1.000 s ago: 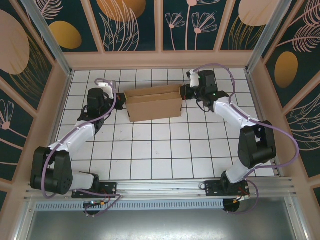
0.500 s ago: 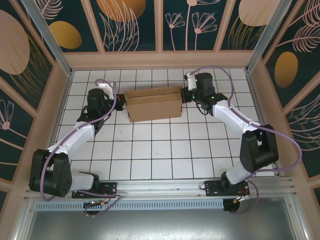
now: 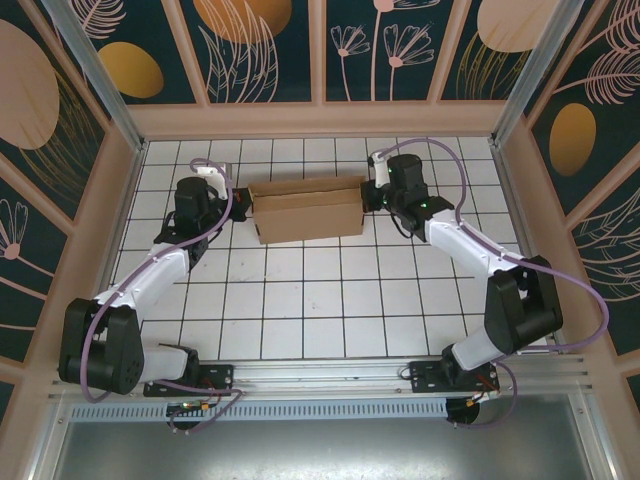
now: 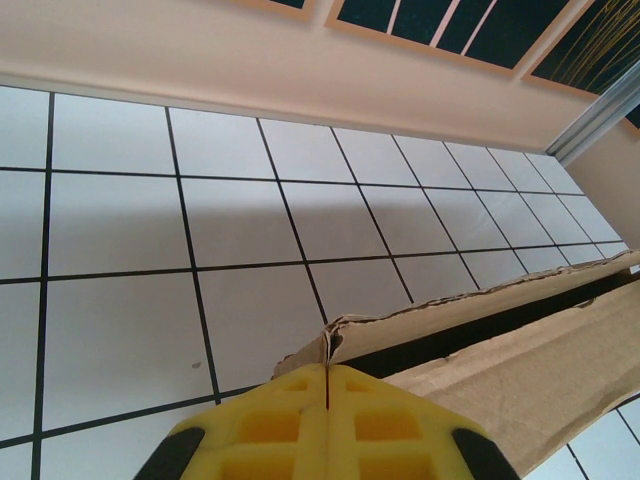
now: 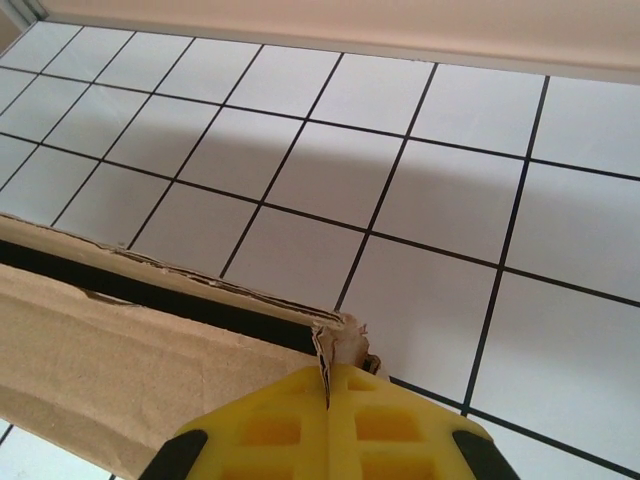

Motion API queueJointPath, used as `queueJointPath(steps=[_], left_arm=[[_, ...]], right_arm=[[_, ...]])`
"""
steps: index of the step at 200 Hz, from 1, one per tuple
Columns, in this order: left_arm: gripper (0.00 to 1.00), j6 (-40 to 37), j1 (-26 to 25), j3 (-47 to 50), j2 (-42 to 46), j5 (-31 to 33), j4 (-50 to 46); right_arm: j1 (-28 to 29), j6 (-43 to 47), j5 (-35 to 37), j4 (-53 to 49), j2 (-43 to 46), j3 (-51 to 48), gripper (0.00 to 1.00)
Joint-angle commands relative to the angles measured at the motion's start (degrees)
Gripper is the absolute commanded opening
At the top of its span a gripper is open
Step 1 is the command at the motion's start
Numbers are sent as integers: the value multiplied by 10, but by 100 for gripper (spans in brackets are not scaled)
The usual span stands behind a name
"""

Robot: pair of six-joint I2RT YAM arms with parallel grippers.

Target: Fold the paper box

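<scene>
Yellow-padded left claw (image 4: 327,400) is clamped tight on one ragged corner of the paper box (image 3: 308,208), a plain brown corrugated-cardboard shell. The right claw (image 5: 328,400) pinches the opposite corner the same way. Over the last second the right arm has swung its elbow outward and drawn its end nearer, so the long walls now run straighter. My read is that it's truing the shell before any flap closes. The box sits far-centre on the white tiled table (image 3: 300,300), with matte fibres, frayed edges and a dark slit between layers.

white tiled tabletop (image 3: 330,300) | floral wall panels (image 3: 270,50) | metal rail (image 3: 330,385), near edge
</scene>
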State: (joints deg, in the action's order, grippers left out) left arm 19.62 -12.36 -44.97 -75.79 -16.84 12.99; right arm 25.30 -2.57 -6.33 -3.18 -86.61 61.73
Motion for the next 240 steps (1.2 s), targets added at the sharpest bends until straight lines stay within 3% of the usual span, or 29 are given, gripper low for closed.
queueJointPath(steps=[1, 70, 170, 240], left_arm=[[0, -1, -5, 2, 6, -7, -28], [0, -3, -5, -4, 8, -6, -37], [0, 10, -7, 12, 15, -6, -42], [0, 32, -11, 7, 17, -8, -54]], right_arm=[[10, -36, 3, -31, 2, -18, 0], [9, -58, -11, -82, -30, 39, 0], [17, -75, 36, -15, 10, -89, 0], [20, -73, 31, -13, 10, -92, 0]])
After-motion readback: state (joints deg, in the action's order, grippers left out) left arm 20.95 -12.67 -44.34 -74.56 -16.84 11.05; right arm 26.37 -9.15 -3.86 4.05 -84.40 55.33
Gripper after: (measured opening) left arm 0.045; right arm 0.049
